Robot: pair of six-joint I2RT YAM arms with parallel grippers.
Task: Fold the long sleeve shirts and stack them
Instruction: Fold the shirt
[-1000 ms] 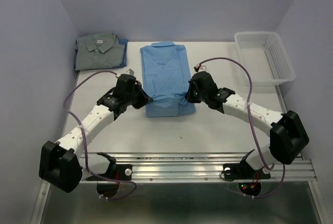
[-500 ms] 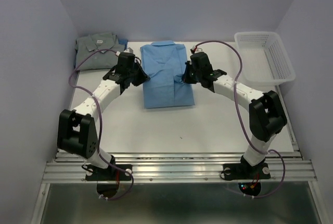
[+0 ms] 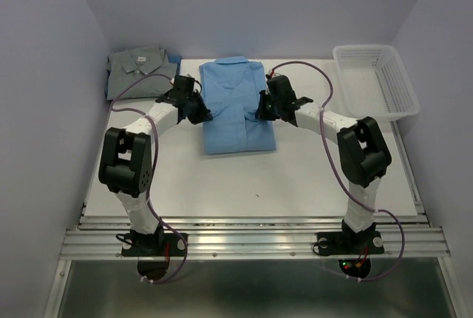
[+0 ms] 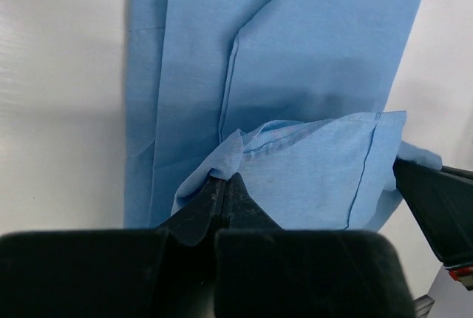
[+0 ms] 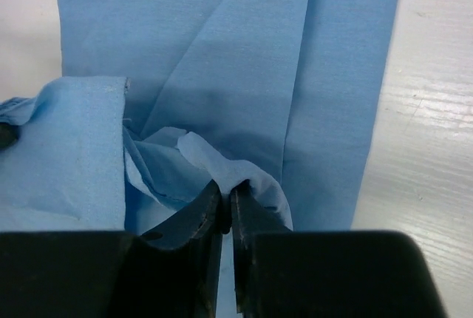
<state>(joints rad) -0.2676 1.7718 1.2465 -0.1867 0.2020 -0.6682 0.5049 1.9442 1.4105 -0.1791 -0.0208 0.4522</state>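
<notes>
At opposite side edges of the light blue shirt (image 3: 238,122), the left end effector (image 3: 204,113) stays clenched on cloth and the right end effector (image 3: 261,109) is starting to open. It lies mid-surface (image 3: 295,177), between the grey-green shirt (image 3: 140,70) and white mesh basket (image 3: 377,81), with bare room nearer the bases. Both arms reach farther back than a second ago.

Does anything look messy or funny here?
Only a little. The blue shirt lies folded flat on the table, but its two side edges are lifted and bunched up where the jaws of each arm have pinched them.
</notes>
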